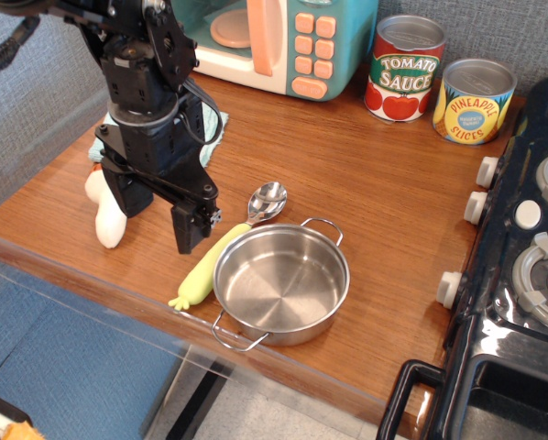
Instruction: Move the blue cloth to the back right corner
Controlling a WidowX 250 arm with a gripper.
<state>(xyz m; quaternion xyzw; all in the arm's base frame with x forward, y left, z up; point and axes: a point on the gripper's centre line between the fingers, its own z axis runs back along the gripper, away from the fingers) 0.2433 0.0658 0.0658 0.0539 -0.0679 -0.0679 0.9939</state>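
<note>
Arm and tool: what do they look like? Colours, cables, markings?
The arm is matte black with blocky, boxy segments. A black cable loops along its right side, and another runs off at the top left. The tool is black too, with two flat, squared fingers. No legible markings.

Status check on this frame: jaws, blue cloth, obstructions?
Gripper open, empty. Blue cloth back left, mostly hidden behind arm. Tomato sauce can and pineapple can occupy back right corner.
</note>
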